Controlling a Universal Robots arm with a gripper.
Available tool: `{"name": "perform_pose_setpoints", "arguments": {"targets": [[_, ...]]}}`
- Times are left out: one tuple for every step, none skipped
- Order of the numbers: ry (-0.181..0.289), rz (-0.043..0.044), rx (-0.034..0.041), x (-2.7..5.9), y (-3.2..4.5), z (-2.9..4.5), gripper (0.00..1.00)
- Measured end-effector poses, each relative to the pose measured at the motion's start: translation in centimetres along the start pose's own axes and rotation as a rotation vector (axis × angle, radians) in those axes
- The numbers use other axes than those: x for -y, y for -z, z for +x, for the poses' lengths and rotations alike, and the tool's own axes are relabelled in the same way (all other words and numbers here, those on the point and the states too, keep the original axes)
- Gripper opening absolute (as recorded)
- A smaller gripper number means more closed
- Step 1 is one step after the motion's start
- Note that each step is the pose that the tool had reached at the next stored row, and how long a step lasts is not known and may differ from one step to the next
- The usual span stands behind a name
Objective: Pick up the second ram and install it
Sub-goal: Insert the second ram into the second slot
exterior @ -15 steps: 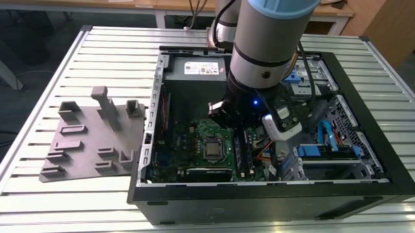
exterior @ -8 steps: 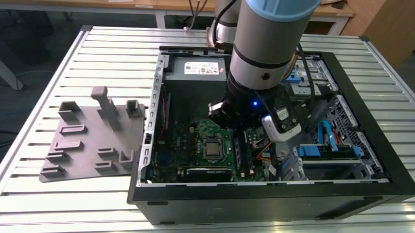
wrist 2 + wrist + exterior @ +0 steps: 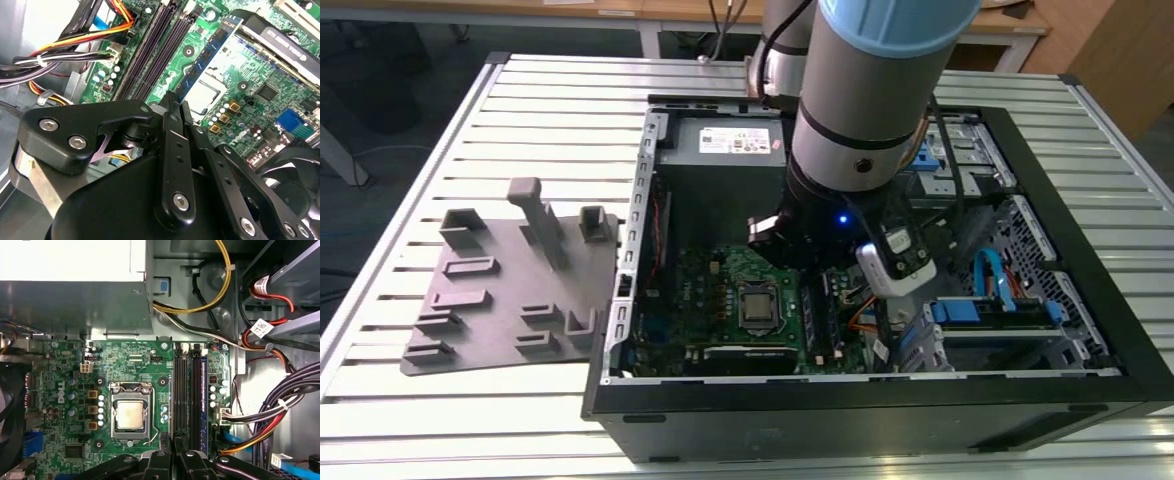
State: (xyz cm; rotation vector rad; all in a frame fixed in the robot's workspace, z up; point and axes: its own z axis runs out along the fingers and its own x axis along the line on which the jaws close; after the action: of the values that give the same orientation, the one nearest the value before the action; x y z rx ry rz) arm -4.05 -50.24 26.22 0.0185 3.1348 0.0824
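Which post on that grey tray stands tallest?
The slim post toward the tray's far edge; it rises well above the short stubs around it.

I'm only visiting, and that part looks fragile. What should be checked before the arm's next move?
1. Grip: the black gripper is shut on the slim dark-blue ram strip: ok.
2. Strip seated in the long black memory slots: not ok, it is held above the green circuit board.
3. Strip lined up over one slot: cannot tell.
4. Coloured cable bundle off the slots: ok, it lies beside them.
5. Black computer case open on top: ok.
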Motion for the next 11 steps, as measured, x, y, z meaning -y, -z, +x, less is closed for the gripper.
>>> {"name": "perform_pose_setpoints", "arguments": {"targets": [[0.000,0.0000,0.0000,0.00,-0.08,0.00,0.11],[0.000,-0.0001,0.0000,0.01,-0.17,0.00,0.11],[0.000,0.0000,0.0000,0.01,-0.25,0.00,0.11],[0.000,0.0000,0.0000,0.02,-0.33,0.00,0.11],[0.000,0.0000,0.0000,0.02,-0.41,0.00,0.11],[0.000,0.0000,0.0000,0.02,-0.49,0.00,0.11],[0.000,0.0000,0.0000,0.03,-0.58,0.00,0.11],[0.000,0.0000,0.0000,0.04,-0.67,0.00,0.11],[0.000,0.0000,0.0000,0.04,-0.75,0.00,0.11],[0.000,0.0001,0.0000,0.04,-0.81,0.00,0.11],[0.000,0.0000,0.0000,0.05,-0.88,0.00,0.11]]}}
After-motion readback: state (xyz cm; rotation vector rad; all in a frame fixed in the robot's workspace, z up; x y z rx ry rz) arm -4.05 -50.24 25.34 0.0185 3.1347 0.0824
